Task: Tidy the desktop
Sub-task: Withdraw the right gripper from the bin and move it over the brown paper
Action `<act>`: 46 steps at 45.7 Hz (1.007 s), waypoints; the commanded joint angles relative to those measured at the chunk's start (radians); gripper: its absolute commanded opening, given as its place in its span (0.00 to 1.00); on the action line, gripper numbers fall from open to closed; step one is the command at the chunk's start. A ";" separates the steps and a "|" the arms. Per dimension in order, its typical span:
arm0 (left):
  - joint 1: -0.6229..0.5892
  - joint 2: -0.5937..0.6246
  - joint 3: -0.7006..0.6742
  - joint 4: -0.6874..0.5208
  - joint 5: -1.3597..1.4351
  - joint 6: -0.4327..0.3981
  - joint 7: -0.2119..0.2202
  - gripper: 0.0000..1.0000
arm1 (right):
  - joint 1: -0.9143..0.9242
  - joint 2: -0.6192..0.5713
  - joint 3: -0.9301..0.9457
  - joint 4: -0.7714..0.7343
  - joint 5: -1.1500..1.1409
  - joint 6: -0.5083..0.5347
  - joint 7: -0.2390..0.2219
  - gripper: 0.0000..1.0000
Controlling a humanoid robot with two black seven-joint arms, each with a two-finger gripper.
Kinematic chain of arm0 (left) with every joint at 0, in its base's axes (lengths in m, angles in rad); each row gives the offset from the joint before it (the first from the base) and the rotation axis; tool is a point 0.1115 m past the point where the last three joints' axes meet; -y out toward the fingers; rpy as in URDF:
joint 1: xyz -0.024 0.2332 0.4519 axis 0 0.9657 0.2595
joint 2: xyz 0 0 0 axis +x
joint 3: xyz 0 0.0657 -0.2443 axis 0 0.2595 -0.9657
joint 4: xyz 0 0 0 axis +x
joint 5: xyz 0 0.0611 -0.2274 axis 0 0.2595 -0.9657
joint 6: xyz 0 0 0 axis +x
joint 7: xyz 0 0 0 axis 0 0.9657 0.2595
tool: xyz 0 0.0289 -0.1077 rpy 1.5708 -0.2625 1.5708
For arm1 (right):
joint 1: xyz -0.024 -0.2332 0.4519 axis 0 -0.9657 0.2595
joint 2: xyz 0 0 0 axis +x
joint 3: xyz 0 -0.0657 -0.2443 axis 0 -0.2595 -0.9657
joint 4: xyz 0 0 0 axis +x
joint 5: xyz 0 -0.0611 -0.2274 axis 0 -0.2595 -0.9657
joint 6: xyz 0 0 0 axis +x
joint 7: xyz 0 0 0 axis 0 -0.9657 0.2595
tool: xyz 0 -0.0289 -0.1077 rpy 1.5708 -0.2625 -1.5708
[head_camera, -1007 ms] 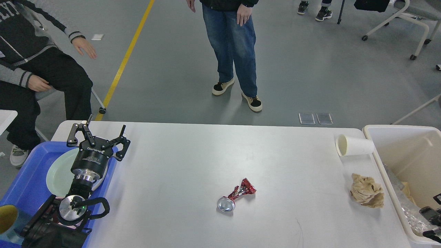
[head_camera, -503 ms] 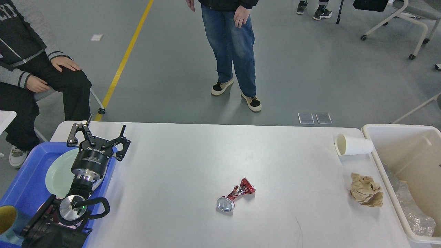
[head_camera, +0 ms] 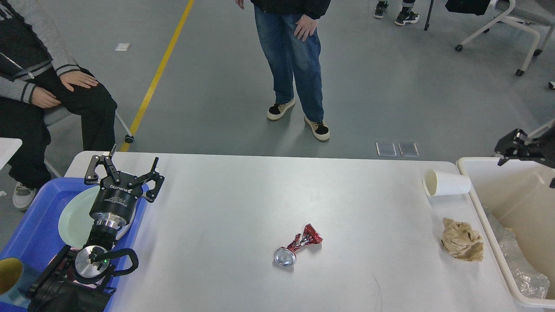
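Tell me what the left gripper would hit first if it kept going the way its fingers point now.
The left gripper is open and points away from the robot, toward the desktop's far left corner. Nothing lies in that line on the desktop; past the edge is open floor by the yellow line, though depth is unclear.

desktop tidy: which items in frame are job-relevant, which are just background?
Job: desktop; on it a crushed can, tipped paper cup, crumpled brown paper; cream bin, blue tray, left gripper, right gripper.

Background: seated person, standing person, office chair.
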State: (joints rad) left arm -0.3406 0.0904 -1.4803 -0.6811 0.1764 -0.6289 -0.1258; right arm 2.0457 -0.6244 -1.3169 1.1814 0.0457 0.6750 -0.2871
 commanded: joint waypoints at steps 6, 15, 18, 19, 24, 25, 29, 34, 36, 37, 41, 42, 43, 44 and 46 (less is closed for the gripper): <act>0.000 0.002 0.000 0.000 0.000 0.000 0.000 0.96 | 0.304 0.078 -0.015 0.300 0.000 0.126 -0.006 1.00; 0.000 0.002 0.000 0.000 0.000 0.002 0.000 0.96 | 0.453 0.147 -0.007 0.434 0.013 0.126 -0.003 1.00; 0.000 0.002 0.000 0.000 0.000 0.002 0.000 0.96 | 0.476 0.137 -0.005 0.460 0.035 0.136 0.000 1.00; 0.000 0.002 0.000 0.000 0.000 0.002 0.000 0.96 | 0.479 0.132 -0.005 0.461 0.043 0.144 0.000 1.00; 0.000 0.002 0.000 0.000 0.000 0.002 0.000 0.96 | 0.479 0.129 -0.007 0.463 0.055 0.167 0.003 1.00; 0.000 0.002 0.000 0.000 0.000 0.002 0.000 0.96 | 0.479 0.129 -0.008 0.461 0.056 0.161 0.003 1.00; 0.000 0.002 0.000 0.000 0.000 0.000 0.000 0.96 | 0.475 0.137 -0.018 0.458 0.057 0.146 0.003 1.00; 0.000 0.000 0.000 0.000 0.000 0.000 0.000 0.96 | 0.476 0.160 -0.022 0.458 0.056 0.141 0.005 1.00; 0.000 0.000 0.000 0.000 0.000 0.000 0.000 0.96 | 0.475 0.166 -0.027 0.458 0.048 0.143 0.005 1.00; 0.000 0.000 0.000 0.000 0.000 0.000 0.000 0.96 | 0.475 0.172 -0.031 0.460 0.043 0.143 0.006 1.00; 0.000 0.000 0.000 0.000 0.000 0.002 0.000 0.96 | 0.462 0.196 -0.053 0.458 0.026 0.141 0.009 1.00; 0.000 0.000 0.000 0.000 0.000 0.000 0.000 0.96 | 0.462 0.195 -0.053 0.458 0.019 0.141 0.009 1.00; 0.000 0.002 0.000 0.000 0.000 0.000 0.000 0.96 | 0.461 0.195 -0.053 0.457 0.013 0.140 0.009 1.00; 0.000 0.000 0.000 0.000 0.000 0.000 0.000 0.96 | 0.458 0.192 -0.053 0.457 0.005 0.140 0.009 1.00; 0.000 0.000 0.000 0.000 0.000 0.002 0.000 0.96 | 0.449 0.190 -0.054 0.454 -0.010 0.133 0.009 1.00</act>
State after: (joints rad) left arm -0.3406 0.0906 -1.4803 -0.6811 0.1764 -0.6281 -0.1259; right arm 2.5094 -0.4338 -1.3655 1.6396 0.0695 0.8160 -0.2780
